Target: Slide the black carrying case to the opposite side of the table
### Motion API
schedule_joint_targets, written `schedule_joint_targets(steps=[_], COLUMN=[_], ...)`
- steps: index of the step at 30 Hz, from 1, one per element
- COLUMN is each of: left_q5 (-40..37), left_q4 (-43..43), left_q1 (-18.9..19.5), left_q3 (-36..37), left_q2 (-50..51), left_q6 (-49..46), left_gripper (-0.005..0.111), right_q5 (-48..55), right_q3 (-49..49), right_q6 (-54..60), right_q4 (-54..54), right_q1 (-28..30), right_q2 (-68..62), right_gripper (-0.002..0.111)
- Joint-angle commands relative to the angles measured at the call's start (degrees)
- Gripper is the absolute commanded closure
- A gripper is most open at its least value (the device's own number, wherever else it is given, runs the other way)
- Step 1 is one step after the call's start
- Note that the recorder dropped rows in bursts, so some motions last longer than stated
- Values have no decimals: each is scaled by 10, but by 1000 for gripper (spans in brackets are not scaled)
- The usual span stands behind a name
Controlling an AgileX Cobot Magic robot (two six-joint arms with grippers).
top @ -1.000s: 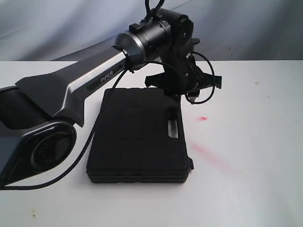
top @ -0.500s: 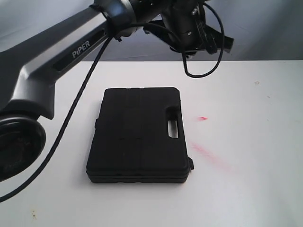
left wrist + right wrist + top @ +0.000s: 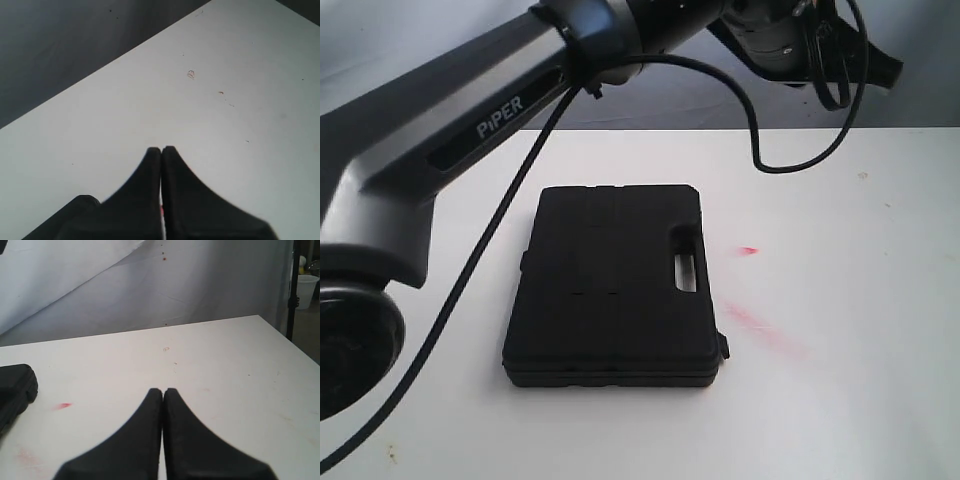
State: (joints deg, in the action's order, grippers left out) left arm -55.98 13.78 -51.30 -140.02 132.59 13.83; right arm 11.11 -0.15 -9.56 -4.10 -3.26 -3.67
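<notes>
The black carrying case (image 3: 615, 285) lies flat on the white table (image 3: 840, 300), its handle slot toward the right; nothing touches it. One corner of the case (image 3: 15, 385) shows in the right wrist view. My left arm (image 3: 500, 110) reaches high over the table's far edge, its wrist at the exterior view's top edge, well above the case. The left gripper (image 3: 161, 149) is shut with nothing in it, over bare table. The right gripper (image 3: 163, 390) is shut too, empty, well above the table to the right of the case; the exterior view does not show it.
Red smears (image 3: 760, 325) mark the table right of the case, with a small red spot (image 3: 748, 250) further back. A cable (image 3: 790, 160) loops down from the left wrist. A grey backdrop (image 3: 150, 285) hangs behind the table. The table's right edge (image 3: 285, 340) is nearby.
The left arm has risen from just behind the case's far edge and swung up and right. Its gripper has shut. The case has not moved.
</notes>
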Motion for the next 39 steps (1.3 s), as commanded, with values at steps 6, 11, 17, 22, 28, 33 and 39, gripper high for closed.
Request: schedule_joint_targets(steps=[6,11,17,22,28,33,39], left_q5=[36,102,287,364,396,461,467], left_q4=[8,4,3,-3,-64,-192,-260], left_q1=[-9,-9,-1,65,202,308,395], left_q3=[74,175,476,711,903,1032,1137], left_q2=[-51,-107,-304,-496,-682,-819,-918], left_q6=[-24,-34,-37,-34,-67,-179,-203], left_gripper=[107,107,107,107,107,107,107], right_q5=[-1,-1,-1,-1,-1,-1,-1], right_q3=[2,2,2,2,2,2,2], right_q6=[1,1,1,1,1,1,1], right_q4=[-7,-7,-7,-7,-7,-7,-7], right_q1=[3,3,3,3,3,3,3], right_q2=[-1,-1,-1,-1,-1,-1,-1], right_gripper=[108,108,108,108,108,108,108])
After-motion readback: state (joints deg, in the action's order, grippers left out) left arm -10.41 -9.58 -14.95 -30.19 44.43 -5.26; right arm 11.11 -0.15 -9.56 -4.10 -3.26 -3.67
